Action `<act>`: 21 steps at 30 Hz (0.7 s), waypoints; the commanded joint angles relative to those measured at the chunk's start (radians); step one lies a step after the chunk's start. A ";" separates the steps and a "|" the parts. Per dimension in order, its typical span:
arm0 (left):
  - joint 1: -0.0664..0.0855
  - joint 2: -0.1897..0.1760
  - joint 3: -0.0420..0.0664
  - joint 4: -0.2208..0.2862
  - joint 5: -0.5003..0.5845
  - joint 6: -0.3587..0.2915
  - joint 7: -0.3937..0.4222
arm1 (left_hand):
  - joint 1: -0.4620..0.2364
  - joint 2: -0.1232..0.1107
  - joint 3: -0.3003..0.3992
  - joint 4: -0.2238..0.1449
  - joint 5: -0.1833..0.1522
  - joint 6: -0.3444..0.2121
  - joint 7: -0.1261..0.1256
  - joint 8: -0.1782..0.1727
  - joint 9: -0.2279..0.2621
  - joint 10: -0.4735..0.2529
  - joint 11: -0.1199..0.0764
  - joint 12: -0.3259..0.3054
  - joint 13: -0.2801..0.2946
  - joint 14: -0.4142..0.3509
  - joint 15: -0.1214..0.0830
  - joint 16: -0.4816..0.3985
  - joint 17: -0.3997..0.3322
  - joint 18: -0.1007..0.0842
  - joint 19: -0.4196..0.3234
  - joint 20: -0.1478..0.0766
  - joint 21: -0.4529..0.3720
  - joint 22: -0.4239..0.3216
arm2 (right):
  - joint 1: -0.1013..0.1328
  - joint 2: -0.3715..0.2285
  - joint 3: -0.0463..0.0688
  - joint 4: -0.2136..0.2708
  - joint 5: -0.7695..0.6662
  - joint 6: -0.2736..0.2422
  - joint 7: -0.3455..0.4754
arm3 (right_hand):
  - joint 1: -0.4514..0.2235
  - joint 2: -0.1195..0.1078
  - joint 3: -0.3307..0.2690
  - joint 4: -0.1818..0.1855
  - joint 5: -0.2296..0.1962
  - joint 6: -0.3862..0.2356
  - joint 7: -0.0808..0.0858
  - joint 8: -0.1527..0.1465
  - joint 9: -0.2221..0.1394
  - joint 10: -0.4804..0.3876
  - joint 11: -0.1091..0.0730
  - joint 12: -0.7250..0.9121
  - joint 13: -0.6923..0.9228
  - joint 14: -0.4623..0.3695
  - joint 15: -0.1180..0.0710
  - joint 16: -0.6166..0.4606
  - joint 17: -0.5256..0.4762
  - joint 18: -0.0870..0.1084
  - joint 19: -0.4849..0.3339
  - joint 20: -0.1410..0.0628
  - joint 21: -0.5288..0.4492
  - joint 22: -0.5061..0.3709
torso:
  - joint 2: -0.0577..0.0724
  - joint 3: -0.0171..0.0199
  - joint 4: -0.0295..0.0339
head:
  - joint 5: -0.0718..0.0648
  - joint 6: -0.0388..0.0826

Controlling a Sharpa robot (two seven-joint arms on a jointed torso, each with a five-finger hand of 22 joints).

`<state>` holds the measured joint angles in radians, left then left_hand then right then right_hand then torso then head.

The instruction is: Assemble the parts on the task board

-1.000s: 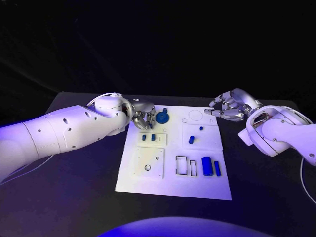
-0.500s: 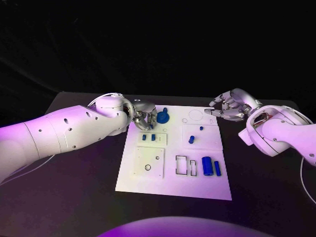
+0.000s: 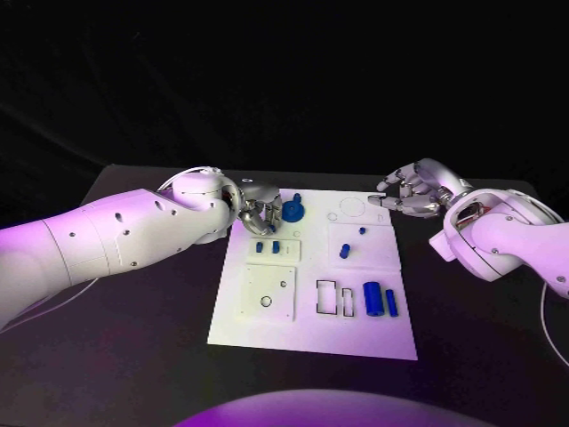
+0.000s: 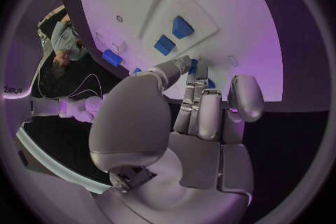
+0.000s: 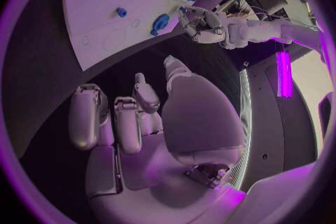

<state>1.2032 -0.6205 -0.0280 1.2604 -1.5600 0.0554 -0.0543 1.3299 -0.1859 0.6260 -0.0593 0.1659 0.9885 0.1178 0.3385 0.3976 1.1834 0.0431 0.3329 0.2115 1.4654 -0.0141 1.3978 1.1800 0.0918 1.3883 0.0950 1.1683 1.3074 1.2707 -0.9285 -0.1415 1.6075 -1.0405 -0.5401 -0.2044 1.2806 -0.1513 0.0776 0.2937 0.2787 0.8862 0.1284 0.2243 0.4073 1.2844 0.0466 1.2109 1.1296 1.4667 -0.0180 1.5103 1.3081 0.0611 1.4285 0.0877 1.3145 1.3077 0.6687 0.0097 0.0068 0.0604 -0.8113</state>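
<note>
The white task board (image 3: 310, 329) lies mid-table. At its far left corner stands a blue round part (image 3: 291, 211) with a peg on top. My left hand (image 3: 257, 213) curls its fingers against that part's left side, and blue (image 4: 192, 65) shows between its thumb and fingertips. The right wrist view has the same round part (image 5: 161, 23) beside the left hand (image 5: 203, 25). My right hand (image 3: 412, 191) hovers off the board's far right corner with its fingers curled in on nothing.
Two small blue blocks (image 3: 268, 247) sit on a raised left plate and a short blue peg (image 3: 345, 252) in the right square. A blue cylinder (image 3: 372, 299) and a thin blue bar (image 3: 391, 302) lie by outlined slots. Black table surrounds the board.
The left hand's fingers have barely moved beside the blue round part. The right hand has stayed where it was.
</note>
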 commanded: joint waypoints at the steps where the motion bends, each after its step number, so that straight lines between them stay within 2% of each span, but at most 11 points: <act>1: -0.002 0.002 -0.001 0.001 0.000 0.036 -0.009 | -0.014 -0.003 -0.011 0.003 -0.006 -0.001 0.003 -0.005 -0.001 0.004 0.004 -0.006 0.003 0.017 -0.006 0.005 0.000 -0.007 0.001 -0.006 -0.007 0.147 | -0.001 0.001 0.000 0.000 -0.014 0.005 0.003 | 0.011 0.000 0.004 -0.003 0.006 -0.002 0.000 0.003 0.001 0.003 0.000 -0.006 -0.001 0.071 -0.005 -0.003 0.117 0.005 -0.001 -0.002 -0.003 0.102 | 0.000 0.0004 0.0003 | 0.000 0.000; 7: -0.002 0.003 -0.002 -0.003 0.000 0.033 -0.013 | -0.046 -0.021 -0.035 0.015 0.019 -0.063 0.015 -0.053 -0.014 -0.005 0.010 -0.024 0.008 0.013 -0.001 0.006 -0.002 -0.007 0.000 -0.003 -0.014 0.146 | -0.001 0.002 0.000 -0.001 -0.015 0.005 0.003 | 0.011 0.000 0.004 -0.003 0.006 -0.002 0.000 0.003 0.001 0.003 0.000 -0.006 -0.001 0.071 -0.005 -0.003 0.117 0.005 -0.001 -0.002 -0.003 0.102 | 0.000 0.0001 -0.0004 | -0.001 0.000; 21: -0.001 0.004 -0.002 -0.006 0.001 0.026 -0.022 | -0.066 -0.028 -0.052 0.027 0.037 -0.072 0.017 -0.066 -0.017 -0.004 0.012 -0.030 0.014 0.013 0.000 0.011 0.003 -0.007 0.002 -0.002 -0.012 0.148 | -0.001 0.002 0.000 -0.002 -0.015 0.005 0.003 | 0.011 -0.001 0.004 -0.003 0.006 -0.003 0.000 0.003 0.001 0.002 0.000 -0.007 -0.003 0.070 -0.005 -0.003 0.116 0.006 -0.002 -0.003 -0.005 0.101 | 0.000 -0.0002 0.0003 | -0.003 0.000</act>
<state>1.2014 -0.6190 -0.0303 1.2538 -1.5603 0.0718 -0.0709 1.2736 -0.2134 0.5806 -0.0303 0.2010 0.9204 0.1356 0.2769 0.3817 1.1777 0.0487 0.3068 0.2250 1.4654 -0.0141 1.4022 1.1825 0.0918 1.3883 0.0950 1.1562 1.3074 1.2707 -0.9271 -0.1417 1.6054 -1.0427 -0.5401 -0.2044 1.2806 -0.1513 0.0776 0.2937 0.2787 0.8862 0.1284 0.2243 0.4071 1.2844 0.0466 1.2071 1.1276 1.4667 -0.0180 1.5103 1.3079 0.0612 1.4285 0.0877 1.3145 1.3075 0.6688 0.0095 0.0066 0.0574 -0.8108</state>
